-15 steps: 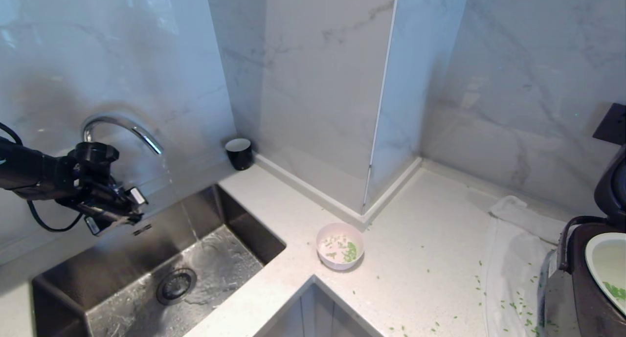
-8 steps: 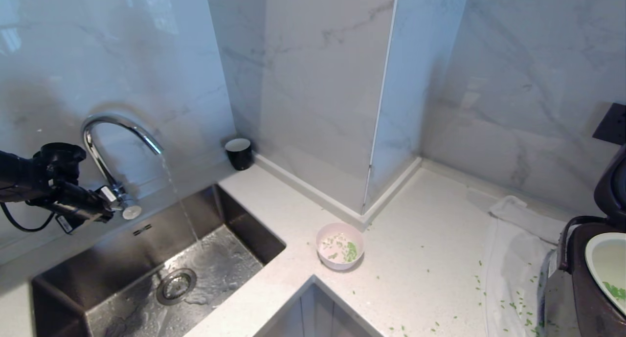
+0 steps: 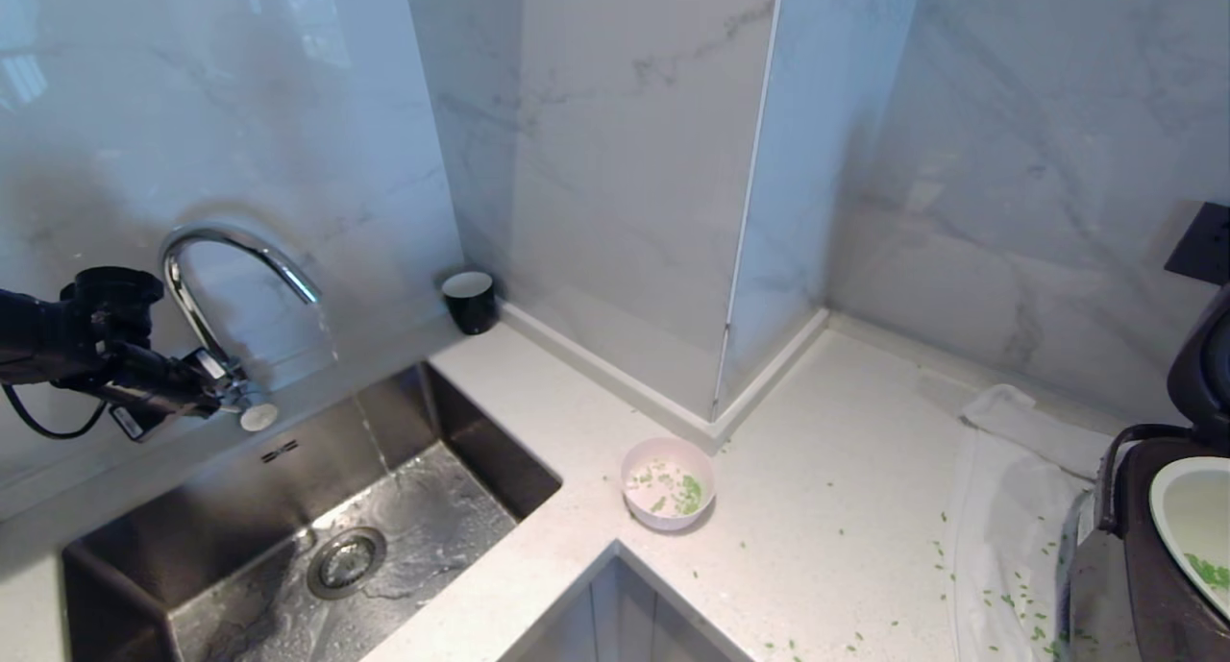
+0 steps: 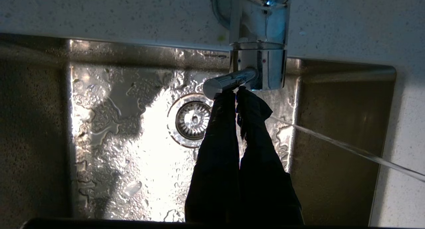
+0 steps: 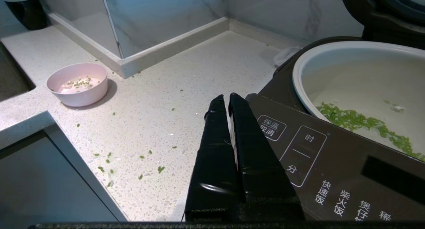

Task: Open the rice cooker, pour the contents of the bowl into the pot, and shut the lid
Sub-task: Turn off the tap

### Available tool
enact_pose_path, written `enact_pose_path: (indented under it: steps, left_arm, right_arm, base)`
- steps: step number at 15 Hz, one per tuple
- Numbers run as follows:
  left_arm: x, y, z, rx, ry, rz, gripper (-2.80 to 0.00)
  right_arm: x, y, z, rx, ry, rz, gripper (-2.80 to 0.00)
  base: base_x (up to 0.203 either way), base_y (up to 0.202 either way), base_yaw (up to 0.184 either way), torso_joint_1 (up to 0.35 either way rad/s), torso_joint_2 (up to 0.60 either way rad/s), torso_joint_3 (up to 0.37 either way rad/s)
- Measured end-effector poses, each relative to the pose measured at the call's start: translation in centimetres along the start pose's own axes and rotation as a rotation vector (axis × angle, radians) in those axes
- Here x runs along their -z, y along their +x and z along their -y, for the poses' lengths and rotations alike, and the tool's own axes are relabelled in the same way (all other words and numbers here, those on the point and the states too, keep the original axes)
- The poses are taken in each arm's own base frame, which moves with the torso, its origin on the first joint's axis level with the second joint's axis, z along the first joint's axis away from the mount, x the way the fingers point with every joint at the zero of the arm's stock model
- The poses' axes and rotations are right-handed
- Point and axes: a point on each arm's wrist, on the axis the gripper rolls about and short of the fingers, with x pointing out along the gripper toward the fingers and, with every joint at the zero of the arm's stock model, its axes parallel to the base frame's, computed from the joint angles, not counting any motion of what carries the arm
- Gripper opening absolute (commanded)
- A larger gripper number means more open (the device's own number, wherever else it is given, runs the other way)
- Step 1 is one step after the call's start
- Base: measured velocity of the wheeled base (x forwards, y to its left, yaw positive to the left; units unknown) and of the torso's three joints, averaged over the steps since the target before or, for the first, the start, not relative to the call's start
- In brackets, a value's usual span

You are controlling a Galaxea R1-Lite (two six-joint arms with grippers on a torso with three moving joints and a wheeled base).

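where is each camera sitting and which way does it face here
Head view: up high, looking down at sink, counter, pink bowl; left gripper at the faucet handle.
Left wrist view: behind the shut left gripper, facing handle and sink.
Right wrist view: behind the shut right gripper, facing rice cooker, bowl.
Head and right wrist views share the bowl.

Green bits (image 5: 362, 122) in open pot (image 5: 362, 76)

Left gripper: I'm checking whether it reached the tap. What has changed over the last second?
The left gripper, shut, moved back toward the robot's left and now sits at the faucet lever. Water keeps running into the sink. The bowl, the rice cooker with its open lid, and the right gripper stayed put.
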Motion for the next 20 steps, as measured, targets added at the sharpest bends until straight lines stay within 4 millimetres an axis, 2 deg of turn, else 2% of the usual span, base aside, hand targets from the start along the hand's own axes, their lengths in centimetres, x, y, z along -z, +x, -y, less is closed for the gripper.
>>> enact_pose_path:
  steps: [8,12,16,20]
  left_arm:
    - [-1.0,0.0,-0.1,0.007,-0.021,0.029,-2.80]
    - [-0.8,-0.2,0.0,0.008,-0.023,0.027,-2.80]
    - [1.5,-1.3,0.2,0.040,0.003,-0.062,-2.80]
    - [4.7,-5.0,2.0,0.123,0.061,-0.141,-2.80]
  right_arm:
    - [0.0,0.0,0.0,0.000,0.000,0.000,-2.80]
    - [0.0,0.0,0.0,0.000,0.000,0.000,-2.80]
    - [0.0,0.0,0.0,0.000,0.000,0.000,-2.80]
    - [0.0,0.0,0.0,0.000,0.000,0.000,-2.80]
  base:
    - [0.000,0.000,0.000,0.000,0.00,0.000]
    - [0.000,0.000,0.000,0.000,0.00,0.000]
    - [0.000,0.000,0.000,0.000,0.00,0.000]
    - [0.000,0.000,0.000,0.000,0.00,0.000]
